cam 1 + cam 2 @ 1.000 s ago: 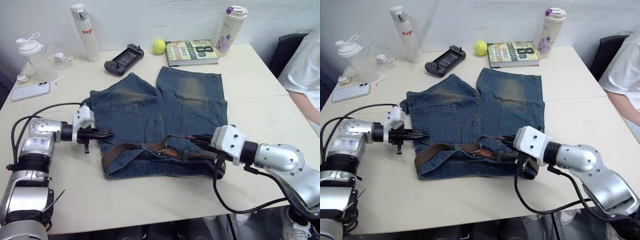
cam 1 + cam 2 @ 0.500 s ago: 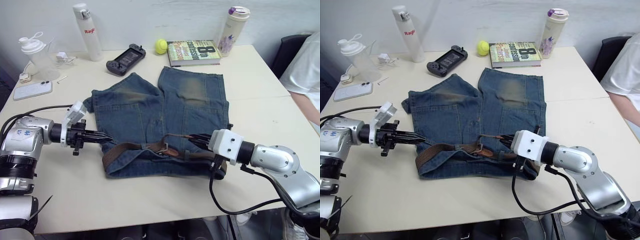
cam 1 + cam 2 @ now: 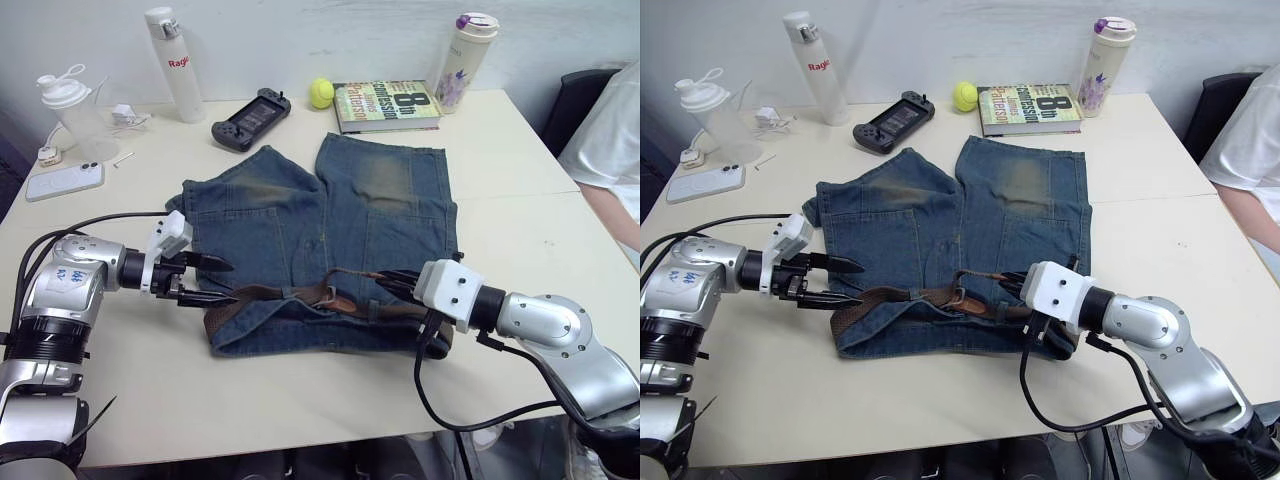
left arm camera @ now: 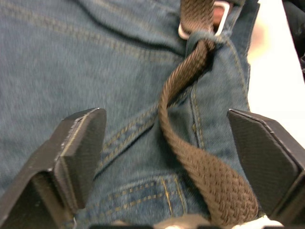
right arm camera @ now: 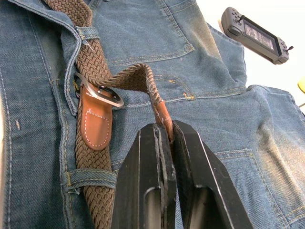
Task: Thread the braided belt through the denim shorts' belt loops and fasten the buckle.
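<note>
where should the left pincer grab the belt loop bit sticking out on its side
Grip the braided belt on the raised flat stretch lying between the open left pincer, coming in level from the robot's left along the waistband of the denim shorts. There the strap arches clear of the denim, so fingers can close across its width.

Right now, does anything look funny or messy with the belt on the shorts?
Yes. The braided belt doesn't lie flat on the denim shorts: past the buckle its free end arches up, pinched in the right gripper. At the other end, a loose loop bulges between the left gripper's open fingers.
</note>
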Robot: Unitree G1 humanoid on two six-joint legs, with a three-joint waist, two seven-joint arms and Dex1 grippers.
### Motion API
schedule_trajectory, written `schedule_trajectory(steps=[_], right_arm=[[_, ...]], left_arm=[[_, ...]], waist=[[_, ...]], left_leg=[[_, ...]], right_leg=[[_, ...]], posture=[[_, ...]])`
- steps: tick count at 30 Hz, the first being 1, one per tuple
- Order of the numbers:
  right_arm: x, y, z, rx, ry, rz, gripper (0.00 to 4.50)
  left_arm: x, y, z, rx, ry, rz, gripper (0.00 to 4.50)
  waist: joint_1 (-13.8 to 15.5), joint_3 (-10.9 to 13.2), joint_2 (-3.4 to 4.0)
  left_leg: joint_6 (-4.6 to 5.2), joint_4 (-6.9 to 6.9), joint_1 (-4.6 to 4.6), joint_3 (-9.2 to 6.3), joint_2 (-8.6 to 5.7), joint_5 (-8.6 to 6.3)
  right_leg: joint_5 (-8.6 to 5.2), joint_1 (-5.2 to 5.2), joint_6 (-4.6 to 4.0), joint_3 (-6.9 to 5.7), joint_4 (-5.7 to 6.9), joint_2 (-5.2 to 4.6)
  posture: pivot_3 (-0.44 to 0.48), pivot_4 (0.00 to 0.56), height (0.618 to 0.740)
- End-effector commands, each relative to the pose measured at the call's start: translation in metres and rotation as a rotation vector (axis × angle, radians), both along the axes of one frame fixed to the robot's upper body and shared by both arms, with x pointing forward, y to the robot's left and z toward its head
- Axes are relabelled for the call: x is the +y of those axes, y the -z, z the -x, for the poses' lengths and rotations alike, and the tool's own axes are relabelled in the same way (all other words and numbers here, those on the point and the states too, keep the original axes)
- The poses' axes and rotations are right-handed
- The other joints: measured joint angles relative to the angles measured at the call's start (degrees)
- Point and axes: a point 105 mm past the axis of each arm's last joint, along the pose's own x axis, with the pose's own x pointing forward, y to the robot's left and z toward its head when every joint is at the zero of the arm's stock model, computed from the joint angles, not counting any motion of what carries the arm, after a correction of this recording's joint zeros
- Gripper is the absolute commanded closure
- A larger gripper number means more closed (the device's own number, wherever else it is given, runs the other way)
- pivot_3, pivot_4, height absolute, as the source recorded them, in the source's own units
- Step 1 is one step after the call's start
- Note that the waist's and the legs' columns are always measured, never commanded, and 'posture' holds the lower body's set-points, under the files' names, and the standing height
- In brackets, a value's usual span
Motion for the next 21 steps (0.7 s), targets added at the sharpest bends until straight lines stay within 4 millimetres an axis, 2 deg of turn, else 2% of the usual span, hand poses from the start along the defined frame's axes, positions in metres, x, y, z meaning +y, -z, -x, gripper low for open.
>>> schedule_trajectory(steps=[1, 3, 10, 11, 16, 19, 21], right_arm=[[0.006, -0.011, 0.006, -0.045, -0.027, -0.011, 4.5], [0.005, -0.011, 0.005, -0.047, -0.023, -0.011, 4.5], [0.005, -0.012, 0.005, -0.059, -0.014, -0.01, 4.5], [0.005, -0.012, 0.005, -0.062, -0.012, -0.012, 4.5], [0.006, -0.016, 0.005, -0.066, -0.01, -0.03, 4.5], [0.008, -0.018, 0.009, -0.051, -0.052, -0.039, 4.5], [0.01, -0.027, 0.015, -0.056, -0.098, -0.076, 4.5]], left_arm=[[-0.004, -0.001, 0.002, -0.019, 0.028, -0.014, 0.58], [-0.006, 0.0, 0.007, 0.007, 0.054, -0.003, 1.22], [-0.014, -0.004, 0.008, 0.039, 0.079, 0.032, 4.23], [-0.014, -0.005, 0.007, 0.043, 0.077, 0.04, 4.44], [-0.014, -0.008, 0.014, 0.113, 0.113, 0.057, 4.44], [-0.013, -0.017, 0.012, 0.189, 0.104, 0.118, 4.44], [-0.015, -0.03, 0.017, 0.284, 0.117, 0.2, 4.44]], waist=[[0.1, 0.0, 0.0], [0.1, 0.0, 0.0], [0.1, 0.0, 0.0], [0.1, 0.0, 0.0], [0.0, 0.0, 0.0], [0.2, 0.0, 0.0], [0.1, 0.0, -0.01]], left_leg=[[0.0, 0.01, -0.01, -0.02, 0.0, 0.0], [0.0, 0.02, -0.02, -0.03, -0.01, 0.0], [0.0, 0.02, -0.01, -0.03, 0.0, 0.0], [0.0, 0.02, -0.01, -0.03, 0.0, 0.0], [0.0, 0.02, -0.02, -0.02, -0.01, 0.0], [0.0, 0.02, -0.02, -0.04, -0.02, 0.0], [0.01, 0.05, -0.04, -0.07, -0.04, 0.01]], right_leg=[[0.0, 0.0, 0.0, 0.0, 0.0, 0.0], [0.0, 0.0, 0.0, 0.0, 0.01, 0.0], [0.0, 0.0, 0.0, -0.01, 0.01, 0.02], [0.0, 0.0, 0.0, -0.01, 0.01, 0.02], [0.0, 0.0, 0.0, -0.02, 0.01, 0.04], [0.0, 0.0, 0.0, -0.03, 0.02, 0.08], [0.0, 0.01, 0.0, -0.02, 0.03, 0.08]], posture=[[0.0, 0.15, 0.74], [0.0, 0.15, 0.74], [0.0, 0.15, 0.74], [0.0, 0.15, 0.74], [0.0, 0.15, 0.74], [0.0, 0.15, 0.74], [0.0, 0.15, 0.74]])
